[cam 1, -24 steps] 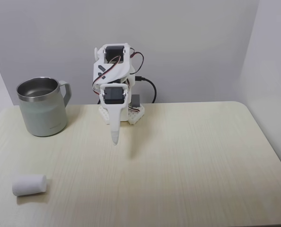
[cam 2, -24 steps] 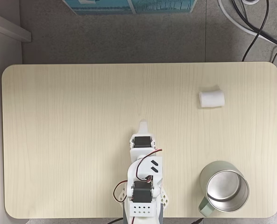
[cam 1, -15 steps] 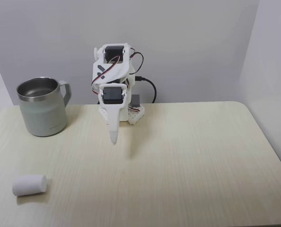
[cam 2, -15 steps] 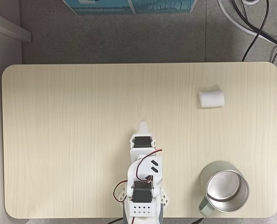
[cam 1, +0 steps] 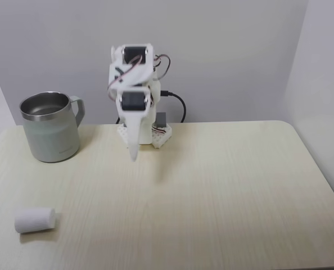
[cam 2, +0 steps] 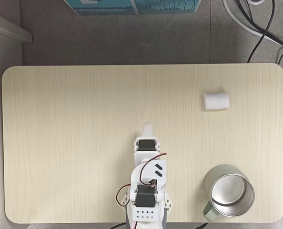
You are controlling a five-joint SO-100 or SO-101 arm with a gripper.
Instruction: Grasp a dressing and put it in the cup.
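The biggest thing here is the table (cam 1: pixel 223 185), a pale wood top with round corners, seen in both fixed views (cam 2: pixel 75 119). I sit at one long edge of it.

Next comes my arm (cam 1: pixel 134 84). It is white, with black motors and thin red and black wires. In a fixed view from above, my base (cam 2: pixel 145 210) is at the bottom edge of the table, near the middle. My arm is folded up close over the base.

The cup (cam 1: pixel 50 127) is a big grey-green mug with a shiny inside and a handle. It stands upright on the table. In a fixed view from the front it is to the left of my arm, near the back edge. In a fixed view from above the cup (cam 2: pixel 228 192) is at the bottom right, beside my base but not touching it.

My gripper (cam 1: pixel 134 156) points down and hangs above the table, in front of my base. From above, my gripper (cam 2: pixel 147 128) shows as a small white tip. My two fingers look pressed together into one point, and I hold nothing.

The dressing (cam 1: pixel 35 220) is the smallest thing. It is a short white soft roll lying on its side. It lies near the front left of the table in the front view, well apart from my gripper and from the cup. From above, the dressing (cam 2: pixel 216 100) is at the upper right.
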